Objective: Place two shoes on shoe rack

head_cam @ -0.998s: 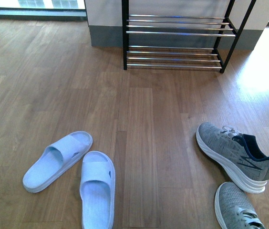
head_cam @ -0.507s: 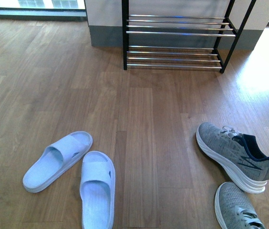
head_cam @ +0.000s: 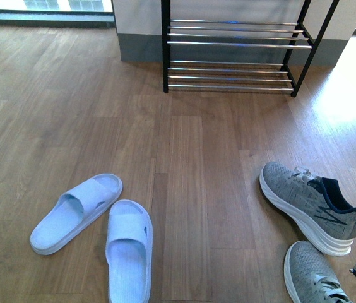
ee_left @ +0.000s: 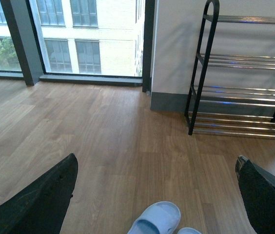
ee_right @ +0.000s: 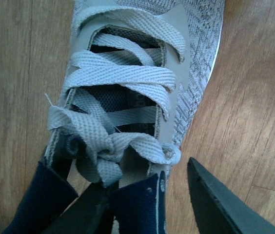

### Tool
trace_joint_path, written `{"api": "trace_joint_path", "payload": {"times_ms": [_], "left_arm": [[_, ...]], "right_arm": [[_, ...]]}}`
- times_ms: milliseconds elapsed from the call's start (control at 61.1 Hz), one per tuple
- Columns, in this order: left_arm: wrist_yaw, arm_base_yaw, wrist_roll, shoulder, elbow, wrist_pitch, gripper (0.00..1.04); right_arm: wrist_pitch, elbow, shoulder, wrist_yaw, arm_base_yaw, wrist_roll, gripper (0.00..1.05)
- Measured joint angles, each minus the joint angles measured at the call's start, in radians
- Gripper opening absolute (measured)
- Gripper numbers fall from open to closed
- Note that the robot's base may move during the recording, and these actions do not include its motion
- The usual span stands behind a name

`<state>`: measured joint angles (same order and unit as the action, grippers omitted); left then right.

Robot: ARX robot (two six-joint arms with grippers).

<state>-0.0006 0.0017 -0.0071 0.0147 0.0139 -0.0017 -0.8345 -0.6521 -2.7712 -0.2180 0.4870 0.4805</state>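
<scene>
Two slippers [head_cam: 76, 213], two sneakers [head_cam: 310, 205], one rack [head_cam: 235, 44]

Open floor [head_cam: 194, 158] to shoe rack [head_cam: 235, 44]; grey sneakers [head_cam: 307, 203] crowd right side.

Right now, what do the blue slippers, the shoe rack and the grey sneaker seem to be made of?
Slippers: probably moulded rubber or foam, matte, one seamless piece. Shoe rack: apparently metal; black frame, shiny mirror-like rods. Sneaker: knitted textile upper, flat woven laces, white rubbery sole.

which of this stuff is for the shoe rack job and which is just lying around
Job: blue slippers, rack.
Lying about: grey sneakers, though the right pincer is open at one's collar.
</scene>
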Motion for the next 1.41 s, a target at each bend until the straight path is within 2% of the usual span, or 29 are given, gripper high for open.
{"api": "trace_joint_path", "payload": {"times_ms": [213,409,540,671,736,802,900,1161,1407], "left_arm": [[0.000,0.000,0.000,0.000,0.000,0.000,0.95],[0.000,0.000,0.000,0.000,0.000,0.000,0.95],[0.000,0.000,0.000,0.000,0.000,0.000,0.95],[0.000,0.000,0.000,0.000,0.000,0.000,0.95],[0.000,0.000,0.000,0.000,0.000,0.000,0.95],[0.000,0.000,0.000,0.000,0.000,0.000,0.95],[0.000,0.000,0.000,0.000,0.000,0.000,0.95],[0.000,0.000,0.000,0.000,0.000,0.000,0.95],[0.000,0.000,0.000,0.000,0.000,0.000,0.95]], "right_arm": [[-0.053,0.055,0.048,-0.012,-0.010,-0.036,0.01],[-0.122,0.185,0.200,-0.069,-0.013,-0.088,0.01],[-0.111,0.306,0.383,-0.128,0.003,-0.126,0.01],[0.023,0.426,0.724,-0.224,0.046,-0.159,0.01],[0.201,0.456,1.013,-0.259,0.075,-0.206,0.01],[0.383,0.439,1.290,-0.268,0.090,-0.268,0.01],[0.510,0.351,1.491,-0.281,0.100,-0.365,0.01],[0.608,0.096,1.557,-0.273,0.103,-0.507,0.01],[0.629,0.091,1.611,-0.272,0.103,-0.563,0.01]]}}
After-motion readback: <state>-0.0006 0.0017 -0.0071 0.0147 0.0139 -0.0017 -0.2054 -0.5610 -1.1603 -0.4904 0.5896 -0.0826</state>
